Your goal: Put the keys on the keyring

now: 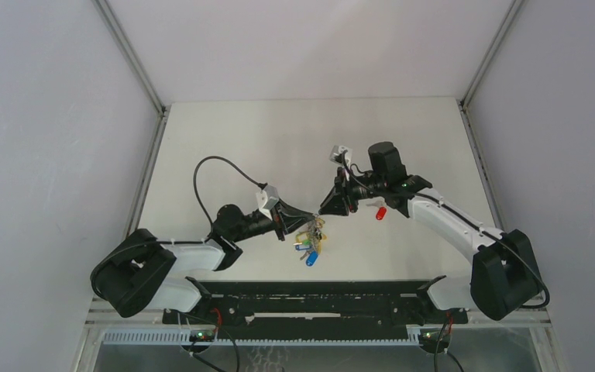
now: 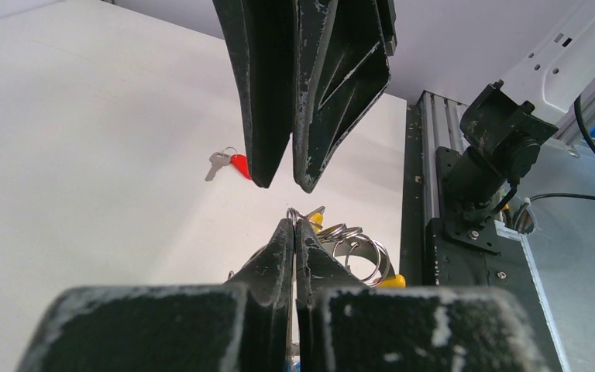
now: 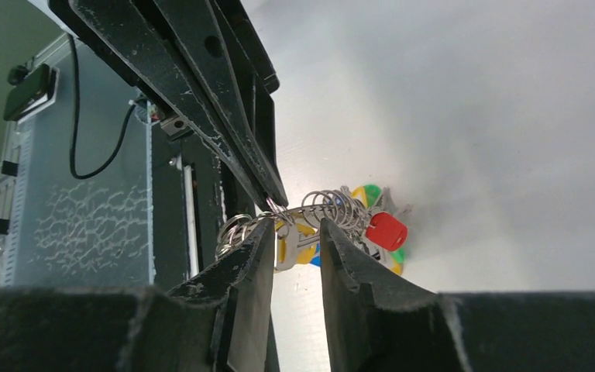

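My left gripper (image 1: 300,222) is shut on the wire of the keyring (image 1: 311,235) and holds it well above the table. Green, blue, yellow and red-headed keys hang from its coils (image 3: 329,208). My right gripper (image 3: 294,226) is open, its tips right at the ring, opposite the left gripper's fingertips (image 3: 277,200). A silver key with a yellow head shows beyond the gap; nothing is clamped between the jaws. A loose red-headed key (image 1: 380,211) lies on the white table under the right arm, and the same red-headed key (image 2: 232,163) shows in the left wrist view.
A black rail (image 1: 318,298) runs along the table's near edge between the arm bases. The left arm's cable (image 1: 201,178) loops above the table. Grey walls close in the left, right and far sides.
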You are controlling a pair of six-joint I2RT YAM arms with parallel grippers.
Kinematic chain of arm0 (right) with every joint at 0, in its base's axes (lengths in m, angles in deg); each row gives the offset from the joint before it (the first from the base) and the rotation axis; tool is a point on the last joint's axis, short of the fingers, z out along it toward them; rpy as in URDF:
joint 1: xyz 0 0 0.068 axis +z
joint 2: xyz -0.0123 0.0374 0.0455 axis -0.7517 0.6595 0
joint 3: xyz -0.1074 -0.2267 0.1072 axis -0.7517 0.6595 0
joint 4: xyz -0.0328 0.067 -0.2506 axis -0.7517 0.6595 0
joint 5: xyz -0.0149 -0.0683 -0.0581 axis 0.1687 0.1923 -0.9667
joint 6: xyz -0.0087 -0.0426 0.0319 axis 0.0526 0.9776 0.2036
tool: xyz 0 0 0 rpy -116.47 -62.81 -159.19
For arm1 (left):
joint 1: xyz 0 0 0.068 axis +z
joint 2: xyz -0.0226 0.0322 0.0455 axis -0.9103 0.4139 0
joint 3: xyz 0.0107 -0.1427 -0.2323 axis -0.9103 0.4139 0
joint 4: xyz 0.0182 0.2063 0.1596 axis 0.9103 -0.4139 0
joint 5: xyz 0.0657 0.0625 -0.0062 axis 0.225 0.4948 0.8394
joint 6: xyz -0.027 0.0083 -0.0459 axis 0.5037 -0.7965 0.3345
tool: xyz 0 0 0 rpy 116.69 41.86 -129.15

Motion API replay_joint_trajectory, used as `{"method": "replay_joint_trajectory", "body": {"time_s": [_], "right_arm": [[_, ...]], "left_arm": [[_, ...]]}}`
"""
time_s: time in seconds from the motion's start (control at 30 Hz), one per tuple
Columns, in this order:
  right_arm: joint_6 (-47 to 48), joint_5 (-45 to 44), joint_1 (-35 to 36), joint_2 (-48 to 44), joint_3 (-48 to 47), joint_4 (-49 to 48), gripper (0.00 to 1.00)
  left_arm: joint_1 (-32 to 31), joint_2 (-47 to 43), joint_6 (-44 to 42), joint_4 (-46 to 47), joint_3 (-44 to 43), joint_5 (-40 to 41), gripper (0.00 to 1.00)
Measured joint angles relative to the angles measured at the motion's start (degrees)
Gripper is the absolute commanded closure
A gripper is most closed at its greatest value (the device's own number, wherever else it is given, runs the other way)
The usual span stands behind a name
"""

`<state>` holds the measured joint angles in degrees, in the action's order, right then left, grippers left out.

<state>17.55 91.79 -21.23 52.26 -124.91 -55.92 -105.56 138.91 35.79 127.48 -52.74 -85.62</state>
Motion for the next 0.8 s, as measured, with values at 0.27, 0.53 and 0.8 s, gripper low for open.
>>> {"method": "replay_joint_trajectory", "body": {"time_s": [0.27,0.53,0.8], "right_arm": [[-1.5,3.4,0.0,2.1,0.1,-1.2,0.77],[-1.7,4.7,0.0,4.0,0.2,-1.1,0.84],[-1.7,6.1,0.1,4.7,0.2,-0.9,1.00]], "left_arm": [[0.0,0.0,0.0,0.1,0.0,0.0,1.00],[0.0,0.0,0.0,0.1,0.0,0.0,1.00],[0.0,0.0,0.0,0.1,0.0,0.4,1.00]]}}
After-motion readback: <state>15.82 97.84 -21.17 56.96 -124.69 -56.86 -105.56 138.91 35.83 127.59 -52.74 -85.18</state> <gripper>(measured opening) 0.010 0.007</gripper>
